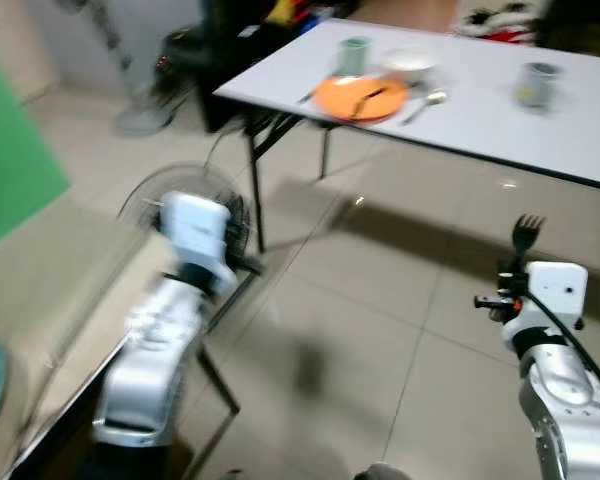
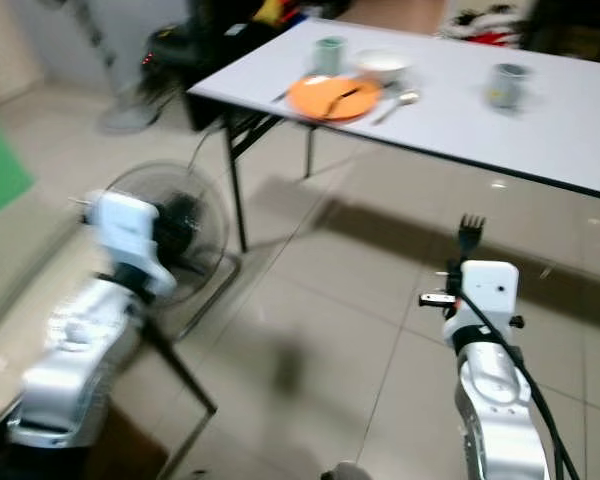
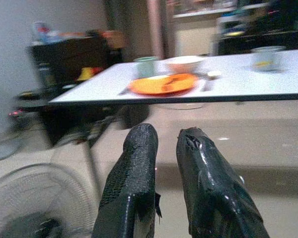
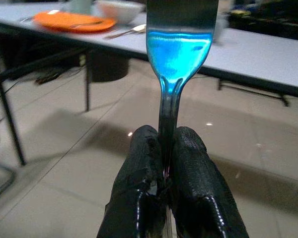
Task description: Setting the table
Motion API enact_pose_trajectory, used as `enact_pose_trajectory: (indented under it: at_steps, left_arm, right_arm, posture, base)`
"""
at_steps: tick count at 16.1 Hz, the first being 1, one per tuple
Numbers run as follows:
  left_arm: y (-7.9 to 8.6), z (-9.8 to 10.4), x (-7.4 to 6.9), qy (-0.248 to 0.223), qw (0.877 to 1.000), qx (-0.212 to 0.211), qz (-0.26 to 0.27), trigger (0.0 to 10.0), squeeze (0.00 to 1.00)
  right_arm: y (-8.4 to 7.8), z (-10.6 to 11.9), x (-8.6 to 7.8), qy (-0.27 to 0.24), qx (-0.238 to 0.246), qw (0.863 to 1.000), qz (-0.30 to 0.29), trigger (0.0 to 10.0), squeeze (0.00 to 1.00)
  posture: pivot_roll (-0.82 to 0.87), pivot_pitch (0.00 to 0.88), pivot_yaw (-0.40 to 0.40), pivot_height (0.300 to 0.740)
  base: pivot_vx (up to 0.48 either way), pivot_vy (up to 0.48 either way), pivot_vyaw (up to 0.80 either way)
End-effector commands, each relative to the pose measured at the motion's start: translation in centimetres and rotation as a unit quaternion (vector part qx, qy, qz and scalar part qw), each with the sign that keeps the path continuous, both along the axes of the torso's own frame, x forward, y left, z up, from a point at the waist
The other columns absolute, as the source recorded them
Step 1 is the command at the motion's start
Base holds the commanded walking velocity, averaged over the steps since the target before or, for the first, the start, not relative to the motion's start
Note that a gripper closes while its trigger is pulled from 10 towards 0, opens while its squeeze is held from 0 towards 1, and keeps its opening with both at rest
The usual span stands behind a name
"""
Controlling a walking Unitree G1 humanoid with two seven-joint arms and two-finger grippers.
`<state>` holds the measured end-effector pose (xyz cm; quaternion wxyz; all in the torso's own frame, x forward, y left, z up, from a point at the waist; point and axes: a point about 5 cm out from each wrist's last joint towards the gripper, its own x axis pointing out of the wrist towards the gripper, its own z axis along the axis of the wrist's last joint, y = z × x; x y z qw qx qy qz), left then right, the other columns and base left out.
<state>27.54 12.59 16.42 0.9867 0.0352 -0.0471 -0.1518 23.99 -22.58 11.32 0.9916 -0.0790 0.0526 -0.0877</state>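
Fork [image 4: 179,54] is clamped by its handle between the two black fingers of the right gripper [image 4: 165,148], and it stands upright with the tines up above the right wrist, over the tiled floor [image 1: 380,330]. The robot stands well apart from the white table [image 1: 540,130]. On this table lie an orange plate [image 1: 360,97] with a dark utensil across it, a white bowl [image 1: 410,66] just behind the plate, a spoon [image 1: 427,103] beside the plate, a green cup [image 1: 354,52] and a second cup [image 1: 536,84] further to the right. The left gripper [image 3: 166,144] holds nothing; its fingers are close together with a narrow gap between them, and it points toward the table. A floor fan [image 2: 175,235] stands near the left arm.
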Motion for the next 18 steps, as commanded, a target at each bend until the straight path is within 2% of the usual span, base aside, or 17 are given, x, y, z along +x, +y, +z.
enact_pose_trajectory:
  at_steps: [1,3,4,5,8,9,11,13,18]
  left_arm:
    - [1.2,-0.3,0.3,-0.001,0.999,0.021,0.025,10.0,0.00]
    - [1.8,-0.8,0.1,0.013,0.999,0.021,0.039,10.0,0.00]
    - [2.2,-0.9,-0.2,0.019,0.999,0.019,0.044,10.0,0.00]
    - [2.2,-1.1,-0.6,0.022,0.999,0.023,0.040,10.0,0.00]
    - [2.0,-0.4,-0.7,0.009,0.999,0.015,0.042,10.0,0.00]
    - [1.8,-0.5,-0.7,0.013,0.999,-0.004,0.032,10.0,0.00]
    - [1.0,-0.5,-0.9,0.013,1.000,-0.004,0.007,10.0,0.00]
    - [0.2,-0.7,-1.3,0.012,1.000,0.011,-0.021,10.0,0.00]
    - [0.0,-1.1,-1.6,0.015,1.000,-0.003,-0.022,10.0,0.00]
  right_arm:
    - [1.4,1.3,0.8,-0.034,0.009,0.999,0.024,10.0,0.00]
    - [2.4,1.9,0.9,-0.033,0.021,0.999,0.027,10.0,0.00]
    - [3.5,2.9,0.9,-0.040,0.023,0.998,0.049,10.0,0.00]
    - [4.7,4.7,0.8,-0.070,0.058,0.993,0.075,10.0,0.00]
    - [5.8,6.2,0.8,-0.088,0.052,0.988,0.111,10.0,0.00]
    - [6.0,6.2,0.9,-0.093,0.047,0.988,0.116,10.0,0.00]
    - [6.1,6.5,0.7,-0.081,0.053,0.989,0.116,10.0,0.00]
    - [5.7,6.2,0.4,-0.070,0.070,0.990,0.097,10.0,0.00]
    - [5.2,5.8,-0.1,-0.055,0.084,0.991,0.085,10.0,0.00]
  posture:
    - [0.09,0.000,0.049,0.740]
    - [0.09,0.000,0.049,0.740]
    - [0.09,0.000,0.047,0.740]
    - [0.09,0.000,0.043,0.740]
    - [0.09,0.000,0.012,0.740]
    - [0.08,0.000,0.025,0.740]
    - [0.07,0.000,0.030,0.740]
    - [0.08,0.000,0.025,0.740]
    - [0.08,0.000,0.020,0.740]
  base:
    - [0.000,0.000,-0.64]
    - [0.000,0.000,-0.63]
    - [0.000,0.000,-0.63]
    - [0.000,0.000,0.00]
    - [0.000,0.000,0.00]
    - [0.000,0.000,0.00]
    - [0.298,0.000,0.00]
    - [0.324,0.000,-0.67]
    - [0.352,0.000,-0.78]
